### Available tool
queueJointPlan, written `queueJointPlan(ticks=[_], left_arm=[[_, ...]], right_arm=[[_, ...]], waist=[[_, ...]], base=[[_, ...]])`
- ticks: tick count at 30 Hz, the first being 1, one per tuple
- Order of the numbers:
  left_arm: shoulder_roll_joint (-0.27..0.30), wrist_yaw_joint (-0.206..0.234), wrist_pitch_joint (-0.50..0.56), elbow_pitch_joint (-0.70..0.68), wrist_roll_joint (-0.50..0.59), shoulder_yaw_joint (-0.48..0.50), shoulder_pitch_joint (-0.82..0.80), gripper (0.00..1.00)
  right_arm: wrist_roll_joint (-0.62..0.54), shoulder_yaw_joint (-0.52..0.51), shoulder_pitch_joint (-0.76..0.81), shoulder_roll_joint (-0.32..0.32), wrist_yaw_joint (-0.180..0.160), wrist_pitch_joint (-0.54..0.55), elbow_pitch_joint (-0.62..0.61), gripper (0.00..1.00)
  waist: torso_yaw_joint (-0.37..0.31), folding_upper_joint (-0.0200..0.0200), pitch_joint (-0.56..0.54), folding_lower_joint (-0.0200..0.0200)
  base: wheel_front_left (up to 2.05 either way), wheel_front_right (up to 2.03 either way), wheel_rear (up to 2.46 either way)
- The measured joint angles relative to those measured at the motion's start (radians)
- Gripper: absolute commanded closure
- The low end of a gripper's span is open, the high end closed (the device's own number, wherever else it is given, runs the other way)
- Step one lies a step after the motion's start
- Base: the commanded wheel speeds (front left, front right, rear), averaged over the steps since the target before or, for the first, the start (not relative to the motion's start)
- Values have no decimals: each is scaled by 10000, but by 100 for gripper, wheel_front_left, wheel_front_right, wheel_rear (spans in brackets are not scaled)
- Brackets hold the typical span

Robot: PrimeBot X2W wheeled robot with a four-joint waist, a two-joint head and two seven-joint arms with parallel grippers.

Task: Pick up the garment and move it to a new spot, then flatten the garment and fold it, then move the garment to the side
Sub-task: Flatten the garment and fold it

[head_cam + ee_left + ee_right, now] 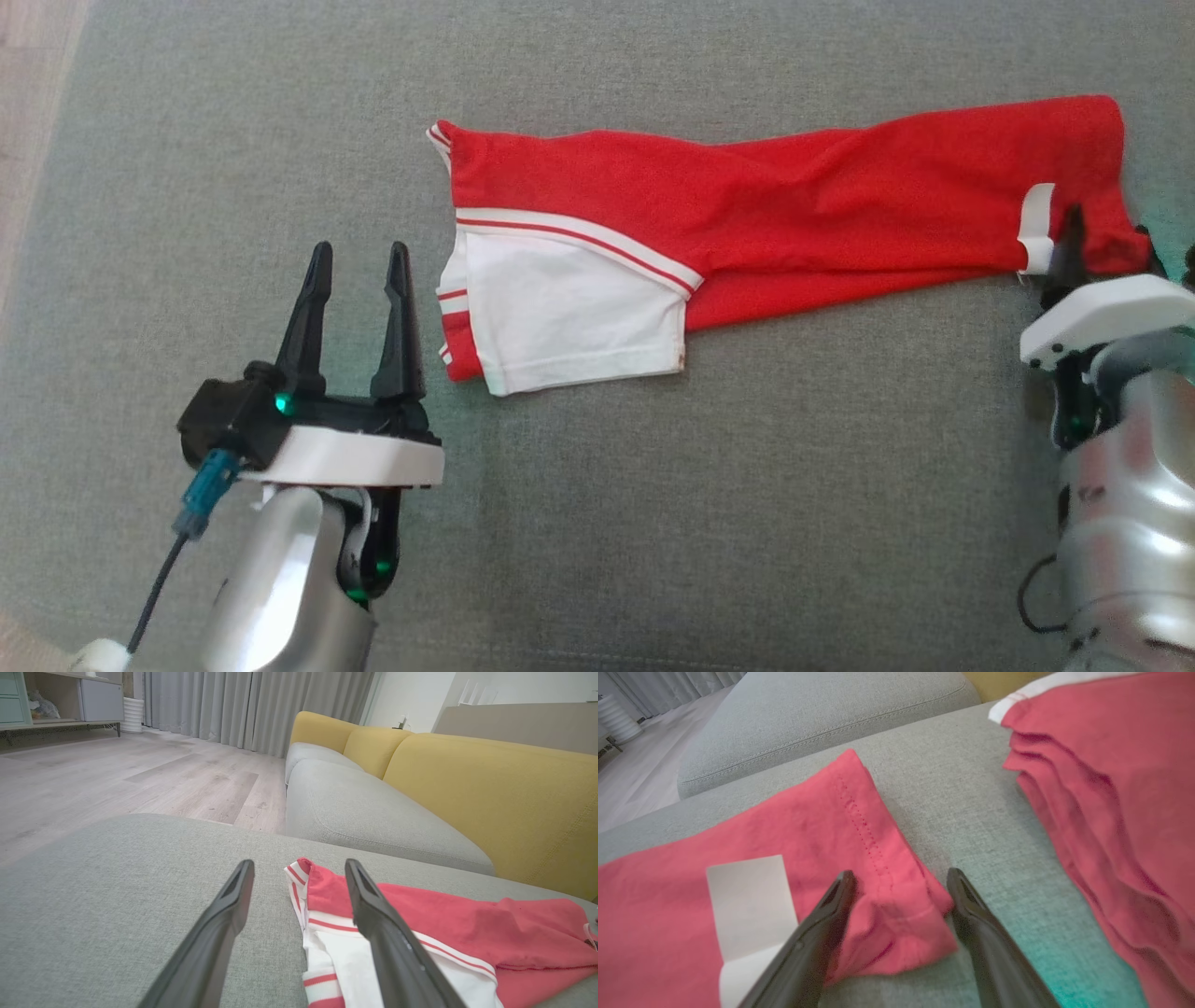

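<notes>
A red garment [747,196] with a white sleeve panel [569,317] lies stretched flat across the grey cushion [653,523]. My left gripper [359,257] stands open just left of the sleeve end, touching nothing. The left wrist view has the gripper [299,865] level with the striped collar edge of the garment [467,924]. My right gripper [1111,257] is open at the garment's right end. In the right wrist view the gripper [901,875] has its fingers on either side of the hem corner of the garment [784,826], beside a white label [747,900].
Another pile of red cloth [1111,788] lies on the cushion just right of my right gripper. A yellow sofa back [490,788] and a second grey seat cushion [364,816] lie beyond. Wooden floor [117,774] runs past the cushion's left edge.
</notes>
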Motion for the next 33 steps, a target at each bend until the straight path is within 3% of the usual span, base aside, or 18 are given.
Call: queueJointPlan(ticks=[3, 4, 5, 12, 22, 26, 33], left_arm=[[-36, -10, 0, 31, 63, 23, -8, 0], [-56, -12, 0, 46, 63, 40, -16, 0], [-75, -31, 0, 59, 65, 69, -21, 0], [-132, -98, 0, 117, 159, 345, -10, 0], [-163, -98, 0, 84, 238, 623, 254, 0], [-169, -98, 0, 82, 238, 627, 460, 0], [-184, -173, 0, 111, 240, 602, 538, 0]], right_arm=[[-240, -144, -379, -42, 0, -138, 558, 0], [-244, -142, -500, -67, 0, -205, 744, 35], [-259, -109, -590, -88, 0, -316, 938, 100], [-648, -178, -589, 56, 0, -1220, 1417, 100], [-1151, -1496, 677, 100, 0, -1267, -412, 100], [-991, -1007, 782, 102, 0, -1037, -949, 100], [324, 658, 812, 98, 0, -945, -1325, 100]], waist=[[-17, 0, 0, 0], [-33, 0, -11, 0], [-57, 0, -28, 0], [-417, 0, -409, 0], [-992, 0, -1142, -1], [-1169, 0, -1419, -1], [-1060, 0, -1861, -1]], base=[[0, 0, 0], [0, 0, 0], [0, 0, 0], [0, 0, 0], [0, 0, 0], [0, 0, 0], [0, 0, 0]])
